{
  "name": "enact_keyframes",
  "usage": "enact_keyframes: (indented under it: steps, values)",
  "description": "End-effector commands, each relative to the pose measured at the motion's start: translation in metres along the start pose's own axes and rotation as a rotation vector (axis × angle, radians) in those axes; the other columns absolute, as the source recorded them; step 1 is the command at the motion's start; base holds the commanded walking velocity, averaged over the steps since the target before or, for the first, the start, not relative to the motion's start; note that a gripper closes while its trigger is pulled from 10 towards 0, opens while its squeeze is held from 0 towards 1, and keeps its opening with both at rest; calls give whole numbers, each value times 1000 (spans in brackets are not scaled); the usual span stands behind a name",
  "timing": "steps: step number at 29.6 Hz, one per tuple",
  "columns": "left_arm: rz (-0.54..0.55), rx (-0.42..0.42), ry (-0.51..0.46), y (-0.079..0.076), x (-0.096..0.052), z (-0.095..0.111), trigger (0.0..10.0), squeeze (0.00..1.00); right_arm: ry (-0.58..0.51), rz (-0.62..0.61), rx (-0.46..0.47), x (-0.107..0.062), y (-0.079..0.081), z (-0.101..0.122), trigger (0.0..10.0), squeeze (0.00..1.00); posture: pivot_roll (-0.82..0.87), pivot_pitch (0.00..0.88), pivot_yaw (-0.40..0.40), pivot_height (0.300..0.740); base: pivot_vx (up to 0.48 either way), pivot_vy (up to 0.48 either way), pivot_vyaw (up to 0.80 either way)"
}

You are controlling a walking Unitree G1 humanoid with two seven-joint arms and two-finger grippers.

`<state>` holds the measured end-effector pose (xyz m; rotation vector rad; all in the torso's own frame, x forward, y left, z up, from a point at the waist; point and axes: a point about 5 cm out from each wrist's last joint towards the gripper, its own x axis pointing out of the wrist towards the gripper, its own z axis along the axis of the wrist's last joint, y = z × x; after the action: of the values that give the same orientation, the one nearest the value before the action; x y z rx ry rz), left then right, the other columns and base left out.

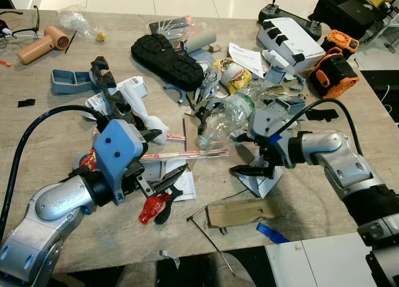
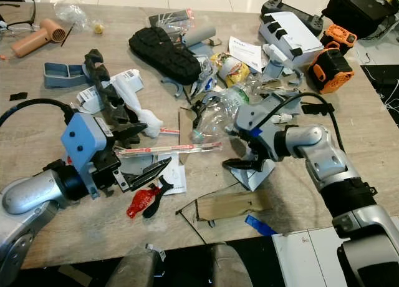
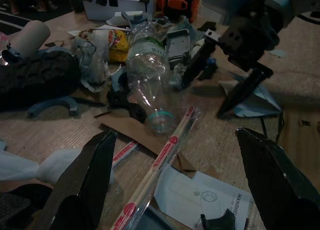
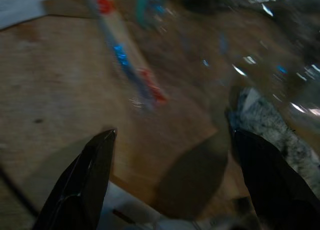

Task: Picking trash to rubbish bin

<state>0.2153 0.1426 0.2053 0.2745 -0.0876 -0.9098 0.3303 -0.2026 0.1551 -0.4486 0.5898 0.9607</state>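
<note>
Clear plastic bottle lies just beyond the right tool, whose fingers gape wide at the table top. Left tool also wide, a red wrapper just beneath it.

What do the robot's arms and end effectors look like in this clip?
Both arms are rounded silver metal with black joints and a black cable looping over each. The left end effector carries a blue box-like housing; the right end effector has a grey housing. Each has two long, tapered black fingers.
</note>
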Motion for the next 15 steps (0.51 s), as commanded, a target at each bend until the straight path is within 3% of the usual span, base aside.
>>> enact_keyframes:
  steps: [1,9,10,15]
  values:
    - [-21,2,7,-4,1,0,10000,0,53,-57,76,-6,-7,-15,10000,0,22,236,-92,740,0,0,0]
    - [-24,1,3,-4,2,0,10000,0,-71,-95,40,-41,-25,23,10000,0,10,234,-89,740,0,0,0]
    - [-26,1,0,-4,3,0,10000,0,-91,-86,28,-52,-27,31,10000,0,4,233,-90,740,0,0,0]
    - [-30,-2,-7,-4,5,0,10000,0,-110,-38,0,-72,-27,40,10000,0,-6,229,-91,740,0,0,0]
